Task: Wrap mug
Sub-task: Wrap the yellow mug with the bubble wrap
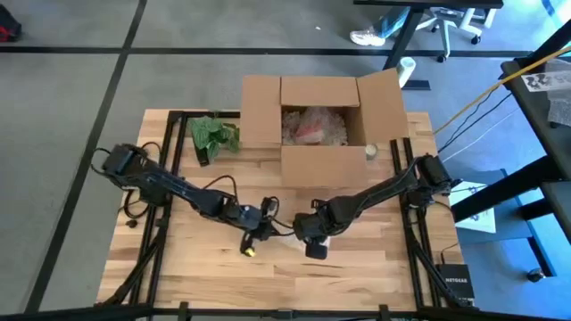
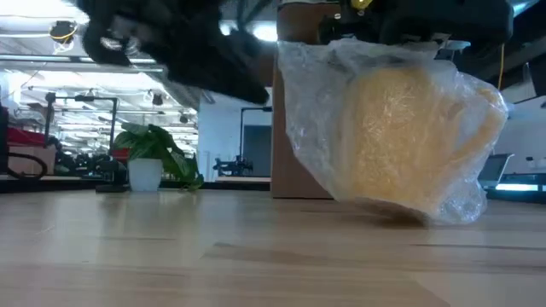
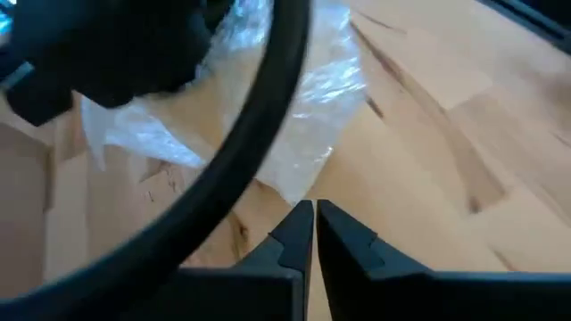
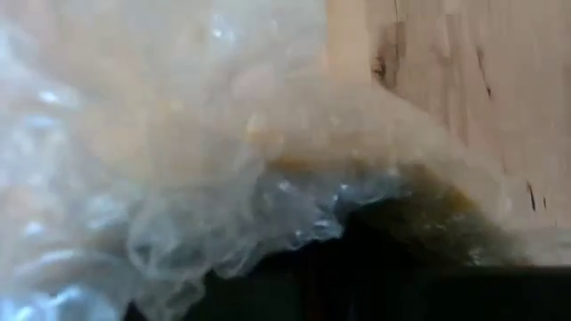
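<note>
A yellow mug (image 2: pixel 401 128) sits inside a clear bubble wrap (image 2: pixel 324 102) near the table's front middle, tilted. Whether its lower edge (image 2: pixel 444 213) touches the wood, I cannot tell. My right gripper (image 1: pixel 314 239) is above it, shut on the wrap; in the right wrist view the wrap (image 4: pixel 178 134) fills the picture and hides the fingertips. My left gripper (image 3: pixel 314 214) is shut just to the left of the bundle (image 1: pixel 260 227). A loose corner of the wrap (image 3: pixel 299 178) lies right ahead of its tips, and I cannot tell whether they touch it. My right gripper holds the gathered top of the bubble wrap (image 2: pixel 367 47) from above, fingers pointing down. The place of contact is hidden by the wrap and the gripper body. The wrapped mug hangs below it, tilted, with the handle side (image 2: pixel 490 111) toward the table's right.
An open cardboard box (image 1: pixel 321 165) with packing stuff inside stands at the far middle; it shows behind the mug as box (image 2: pixel 294 128). A potted plant (image 1: pixel 212 135) is at the far left. A small yellow piece (image 1: pixel 250 251) is part of the left gripper. Bare wood lies front left.
</note>
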Controlling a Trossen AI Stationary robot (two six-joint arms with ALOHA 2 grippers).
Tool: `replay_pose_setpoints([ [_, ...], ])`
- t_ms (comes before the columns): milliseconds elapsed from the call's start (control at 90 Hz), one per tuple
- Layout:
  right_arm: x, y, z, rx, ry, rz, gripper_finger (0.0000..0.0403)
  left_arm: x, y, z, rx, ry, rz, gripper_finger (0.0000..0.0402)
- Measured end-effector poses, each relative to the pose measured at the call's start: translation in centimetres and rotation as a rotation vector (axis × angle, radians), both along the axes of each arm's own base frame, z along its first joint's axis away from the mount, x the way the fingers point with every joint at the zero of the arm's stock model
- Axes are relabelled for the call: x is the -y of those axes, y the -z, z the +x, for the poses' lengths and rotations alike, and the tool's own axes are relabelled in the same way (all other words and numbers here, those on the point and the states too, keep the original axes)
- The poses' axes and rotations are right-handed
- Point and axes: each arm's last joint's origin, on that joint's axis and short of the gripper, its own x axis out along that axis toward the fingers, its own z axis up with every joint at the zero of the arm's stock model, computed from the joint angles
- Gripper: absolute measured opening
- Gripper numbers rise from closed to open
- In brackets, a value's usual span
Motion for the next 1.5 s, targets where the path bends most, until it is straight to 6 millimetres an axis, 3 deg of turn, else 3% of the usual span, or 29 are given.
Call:
replay_pose_setpoints([
  [178,0.2,-2.0,0.4,0.000,0.032,-0.101,0.0000,1.1,-0.4,-0.4,0.025,0.022,-0.034,0.0000],
  [411,-0.3,-3.0,1.3,0.066,-0.021,-0.039,0.0000,2.9,0.4,-0.1,0.066,0.089,-0.057,0.0000],
  [567,-0.4,-2.5,1.1,0.011,-0.013,0.001,0.0000,2.9,0.7,0.1,0.072,0.089,-0.046,0.0000],
  [822,-0.4,-0.2,0.9,-0.020,-0.024,0.052,0.0000,1.8,-0.6,1.1,0.229,0.085,0.053,0.0000],
  [1144,-0.4,-0.1,0.9,-0.006,-0.031,0.045,0.0000,1.1,-0.8,1.6,0.258,0.093,0.039,0.0000],
  [1500,-0.4,-0.1,0.9,-0.010,-0.036,0.051,0.0000,1.4,1.3,3.1,0.314,0.115,0.046,0.0000],
])
